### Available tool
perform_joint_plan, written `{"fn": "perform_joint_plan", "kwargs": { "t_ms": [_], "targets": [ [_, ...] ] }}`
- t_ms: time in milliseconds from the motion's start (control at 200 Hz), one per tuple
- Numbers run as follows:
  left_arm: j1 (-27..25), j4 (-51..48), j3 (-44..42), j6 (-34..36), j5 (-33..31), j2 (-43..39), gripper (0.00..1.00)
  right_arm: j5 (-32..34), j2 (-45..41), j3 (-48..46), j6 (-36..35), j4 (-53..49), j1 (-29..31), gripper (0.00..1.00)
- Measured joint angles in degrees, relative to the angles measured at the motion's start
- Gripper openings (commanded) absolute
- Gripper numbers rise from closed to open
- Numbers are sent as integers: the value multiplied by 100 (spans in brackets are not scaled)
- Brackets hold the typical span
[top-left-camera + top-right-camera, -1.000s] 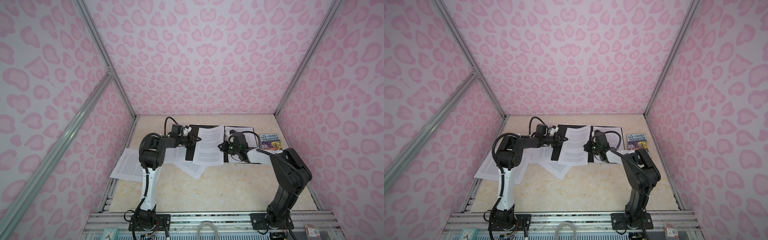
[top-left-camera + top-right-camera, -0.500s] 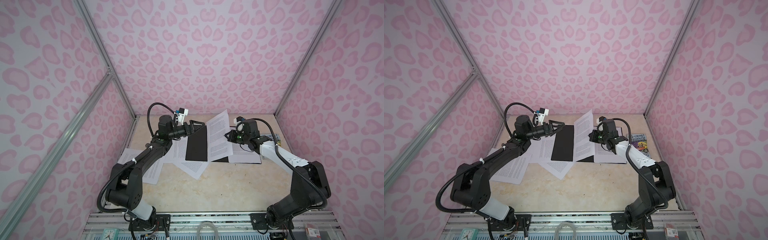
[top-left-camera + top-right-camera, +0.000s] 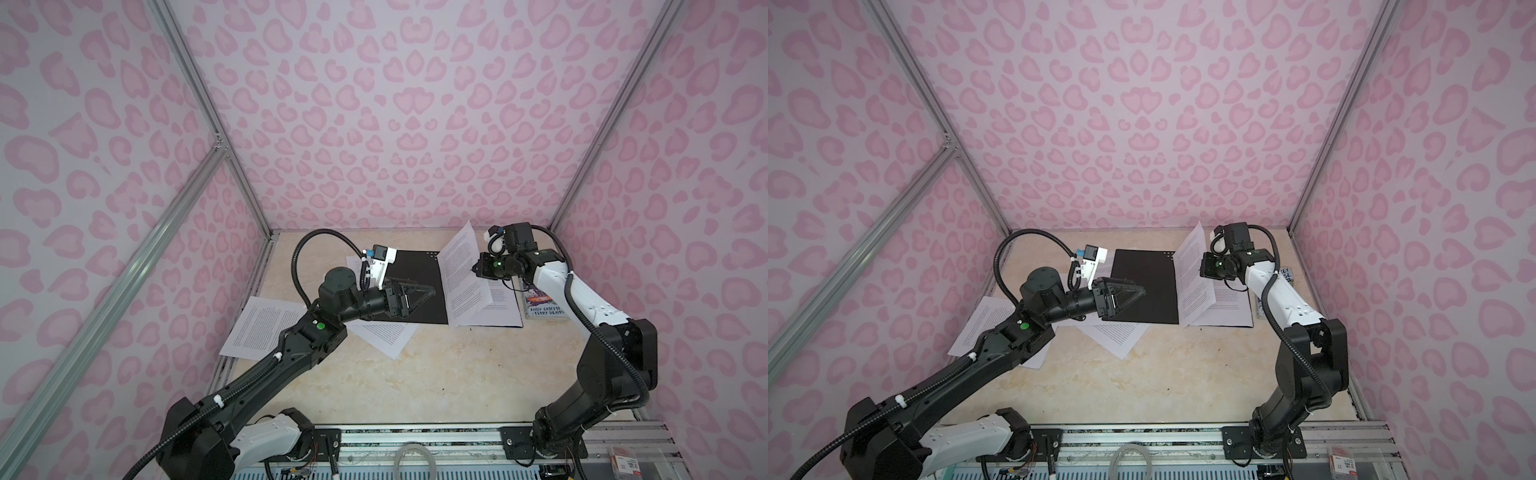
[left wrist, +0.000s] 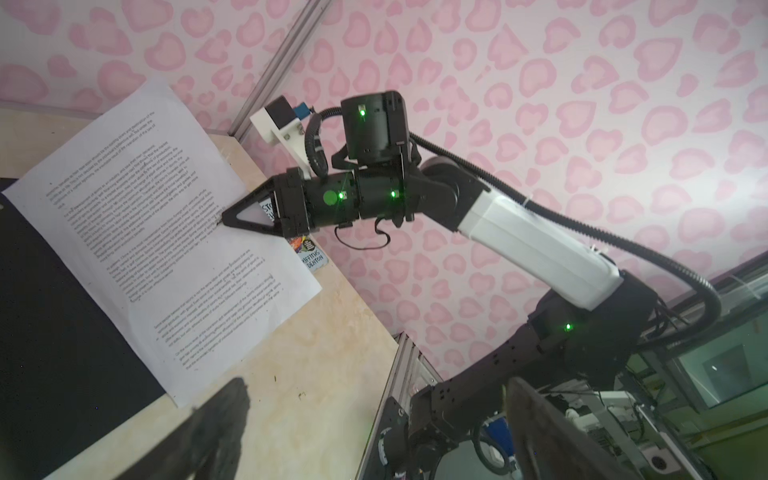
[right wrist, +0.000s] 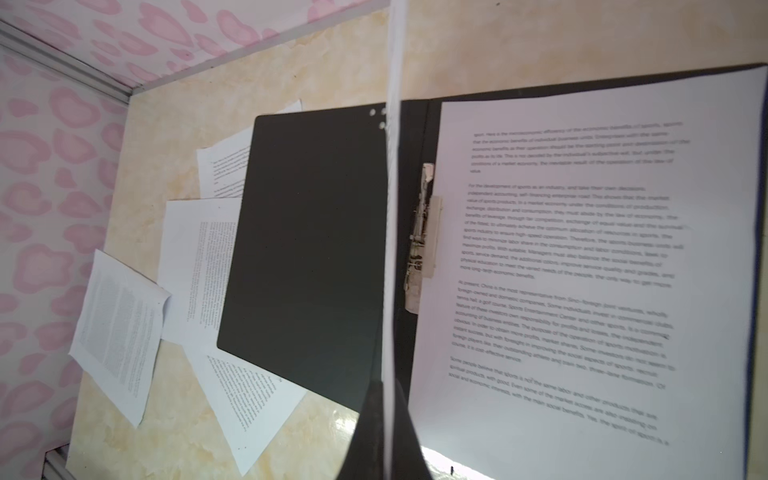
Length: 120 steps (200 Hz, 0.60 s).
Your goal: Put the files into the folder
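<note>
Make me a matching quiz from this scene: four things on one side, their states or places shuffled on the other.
1 left gripper
2 right gripper
3 folder
4 book

A lying open, black inside up
B jaws open, holding nothing
C shut on a raised sheet
D right of the folder in a top view

Pairs: 1-B, 2-C, 3-A, 4-D

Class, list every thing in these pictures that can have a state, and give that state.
Thin folder with black inside: open, lying flat.
White printed sheet at the spine: raised on edge, pinched by right jaws.
Printed sheet on folder's right half: lying flat.
Loose printed sheets on table: flat, outside folder.
Small colourful paperback book: closed, flat.
Left gripper: jaws open, empty.
Right gripper: jaws shut on raised sheet.
</note>
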Motion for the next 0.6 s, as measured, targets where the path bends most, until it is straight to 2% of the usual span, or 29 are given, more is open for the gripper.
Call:
{"fn": "perform_joint_plan", "kwargs": {
  "t_ms": [145, 300, 430, 600],
  "targets": [
    [-396, 177, -984, 599, -892, -678, 97, 275, 83, -11, -92, -114, -153, 0],
    [-535, 584, -2011, 896, -1707, -791, 97, 452, 284, 4, -175, -103, -328, 0],
    [-787, 1029, -2122, 898, -1742, -713, 97, 448, 457, 55, -319, -63, -560, 0],
    [-920, 1038, -1858, 986, -1661, -540, 97, 415, 868, 463, -551, -129, -841, 0]
  ]
}}
